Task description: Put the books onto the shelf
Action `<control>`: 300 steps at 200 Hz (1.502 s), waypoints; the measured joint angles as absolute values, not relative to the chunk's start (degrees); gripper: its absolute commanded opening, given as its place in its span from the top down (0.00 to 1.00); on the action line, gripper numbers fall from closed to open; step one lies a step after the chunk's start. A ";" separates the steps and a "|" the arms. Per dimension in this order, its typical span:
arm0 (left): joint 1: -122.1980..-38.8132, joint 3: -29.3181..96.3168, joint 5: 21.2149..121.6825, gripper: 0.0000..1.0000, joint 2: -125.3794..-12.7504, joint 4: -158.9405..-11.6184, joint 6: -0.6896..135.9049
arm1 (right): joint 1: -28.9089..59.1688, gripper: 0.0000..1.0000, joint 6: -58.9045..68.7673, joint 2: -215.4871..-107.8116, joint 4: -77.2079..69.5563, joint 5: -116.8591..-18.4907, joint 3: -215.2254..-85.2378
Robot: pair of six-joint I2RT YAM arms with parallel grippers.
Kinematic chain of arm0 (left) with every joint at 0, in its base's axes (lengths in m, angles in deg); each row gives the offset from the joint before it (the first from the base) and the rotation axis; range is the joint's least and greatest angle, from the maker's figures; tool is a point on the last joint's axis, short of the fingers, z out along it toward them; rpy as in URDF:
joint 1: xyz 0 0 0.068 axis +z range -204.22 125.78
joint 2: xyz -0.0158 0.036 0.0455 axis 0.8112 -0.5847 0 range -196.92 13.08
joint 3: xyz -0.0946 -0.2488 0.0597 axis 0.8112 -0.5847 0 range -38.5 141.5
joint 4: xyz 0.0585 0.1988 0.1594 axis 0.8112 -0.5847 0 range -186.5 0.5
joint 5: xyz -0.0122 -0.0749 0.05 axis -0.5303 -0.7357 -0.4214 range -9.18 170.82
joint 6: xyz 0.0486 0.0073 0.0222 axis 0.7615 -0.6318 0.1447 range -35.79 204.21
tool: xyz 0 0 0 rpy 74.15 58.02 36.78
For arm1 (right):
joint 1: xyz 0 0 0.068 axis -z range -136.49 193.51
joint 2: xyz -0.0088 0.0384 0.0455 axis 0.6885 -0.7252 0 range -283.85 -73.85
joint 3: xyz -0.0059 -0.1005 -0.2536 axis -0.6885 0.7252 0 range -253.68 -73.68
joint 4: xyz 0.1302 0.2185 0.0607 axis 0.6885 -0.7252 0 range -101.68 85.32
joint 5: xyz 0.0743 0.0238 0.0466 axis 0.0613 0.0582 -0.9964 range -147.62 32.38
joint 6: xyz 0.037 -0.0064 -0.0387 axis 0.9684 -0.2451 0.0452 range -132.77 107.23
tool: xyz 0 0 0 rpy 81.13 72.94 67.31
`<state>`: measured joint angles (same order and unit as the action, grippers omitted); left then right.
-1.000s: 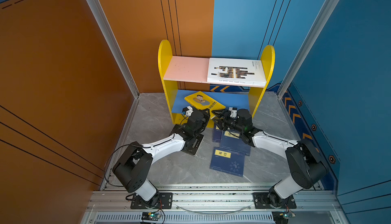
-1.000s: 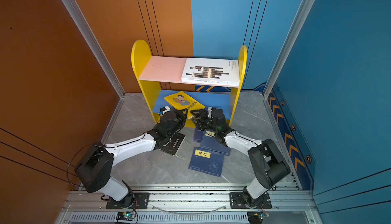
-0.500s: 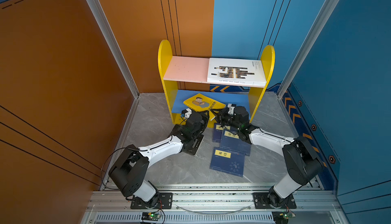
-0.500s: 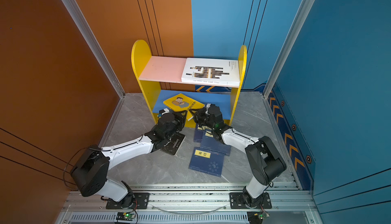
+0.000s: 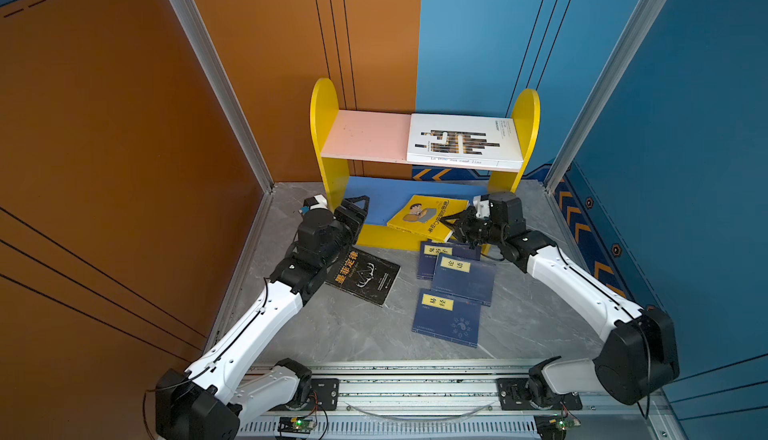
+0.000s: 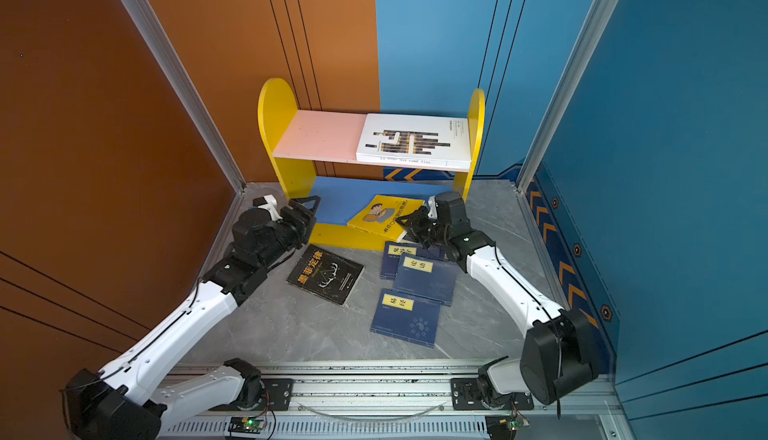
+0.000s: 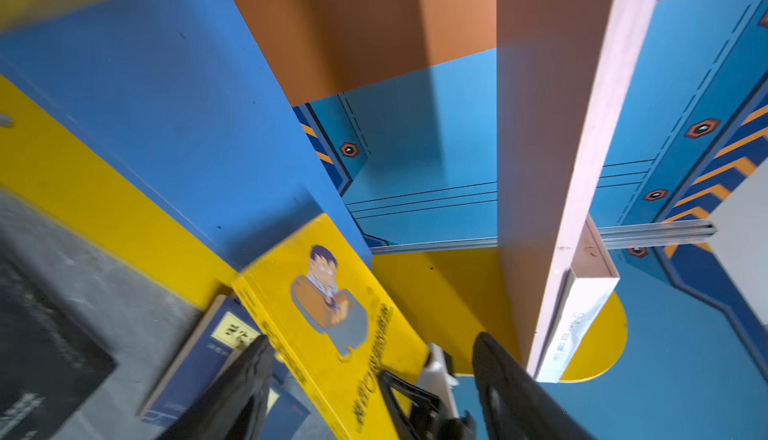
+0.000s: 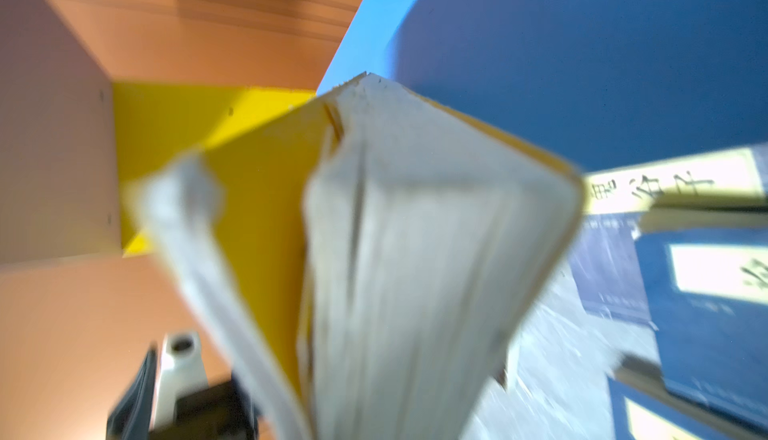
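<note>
Floor [image 5: 332, 334]: grey marbled slab, closed in on three sides, bare along its left edge and across much of its front.
Left wall [image 5: 124, 126]: orange with thin dark lines.
Back wall [image 5: 374, 43]: orange on the left half, blue on the right.
Right wall [image 5: 685, 168]: blue, with orange chevrons along its foot.
Rail [image 5: 415, 384]: silver, runs along the floor's front edge and carries both arm bases.
Left gripper [image 5: 356, 209]: released, fingers [image 7: 249, 388] spread with nothing between them, hovers at the left end of the lower tier.
Black book [image 5: 363, 276]: lies flat and askew on the floor left of centre, just in front of the shelf, one corner under the left arm.
Shelf [image 5: 322, 126]: stands at the middle of the floor's back edge.
White book [image 5: 463, 141]: lies flat on the right half of the pink upper board [image 5: 365, 137].
Yellow book [image 5: 419, 215]: rests askew on the right half of the blue lower board [image 5: 374, 199], front edge out past the yellow base strip [image 5: 382, 240].
Navy books [image 5: 465, 280]: three, flat on the floor right of centre, in a line from the base strip toward the front edge.
Right gripper [image 5: 453, 226]: clenched on the front right corner of the yellow book.
Hard to make out: right wrist view blurred and filled by the book's page edges; rearmost navy book mostly covered by its neighbour and the right gripper; foot of the shelf's right panel hidden behind the right arm.
</note>
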<state>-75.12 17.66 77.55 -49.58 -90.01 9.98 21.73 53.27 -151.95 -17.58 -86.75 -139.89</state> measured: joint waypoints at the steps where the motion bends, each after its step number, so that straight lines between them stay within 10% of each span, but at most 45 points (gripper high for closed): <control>1: -74.71 17.90 77.16 0.22 -49.58 -90.36 10.20 | 21.75 0.96 52.86 -151.69 -18.33 -87.05 -140.29; 122: -60.89 30.97 47.65 0.21 -52.04 -94.25 20.99 | 23.31 0.93 45.51 -136.74 -41.84 -106.90 -161.40; 216: -62.03 42.40 30.52 0.22 -58.62 -68.59 4.69 | 27.42 0.92 48.99 -150.34 -30.02 -113.37 -176.20; 300: -68.02 48.06 27.24 0.23 -61.36 -78.78 11.70 | 29.34 0.92 50.41 -152.70 -26.46 -116.10 -179.61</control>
<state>-68.02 48.06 27.24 -61.36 -78.78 11.70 29.34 50.41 -152.70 -26.46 -116.10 -179.61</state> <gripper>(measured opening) 0.770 0.157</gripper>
